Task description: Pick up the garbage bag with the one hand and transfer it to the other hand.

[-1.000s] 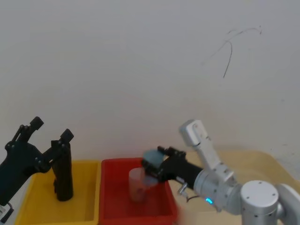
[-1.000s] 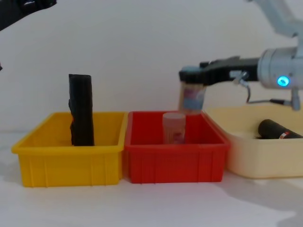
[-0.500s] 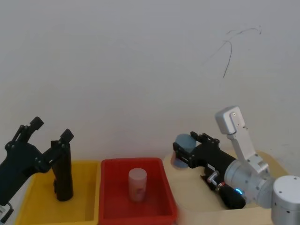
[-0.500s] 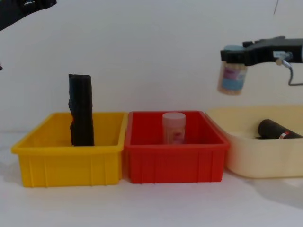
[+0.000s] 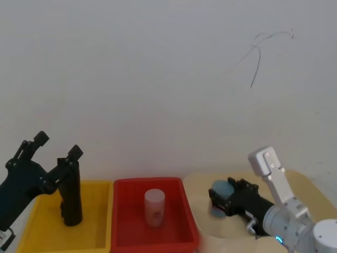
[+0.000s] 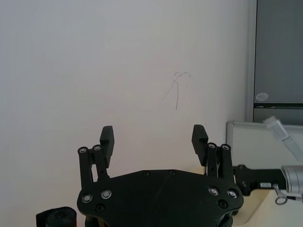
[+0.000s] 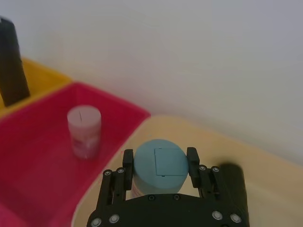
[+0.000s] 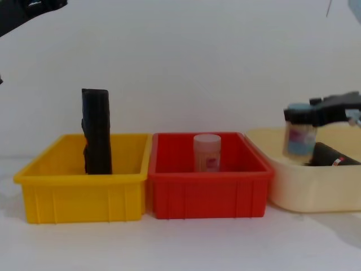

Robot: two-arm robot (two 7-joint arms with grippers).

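The garbage bag (image 8: 97,131) is a tall black roll standing upright in the yellow bin (image 8: 79,197). In the head view, the garbage bag (image 5: 71,197) stands just right of my left gripper (image 5: 58,146), which is open, raised and holds nothing. The left wrist view looks past the left gripper (image 6: 153,134) to the roll's top (image 6: 57,217) below it. My right gripper (image 5: 224,200) is shut on a blue-capped jar (image 8: 299,138), held low over the beige tub (image 8: 304,192). The right wrist view has the jar's cap (image 7: 161,164) between the fingers.
A pink-capped jar (image 8: 207,152) stands in the red bin (image 8: 208,197) between the other two containers. A second black roll (image 8: 324,153) with a red-white mark lies in the beige tub just right of the held jar. A white wall is close behind.
My right gripper has carried the blue-capped jar from above the red bin to the right and down over the beige tub. The left arm has not moved.
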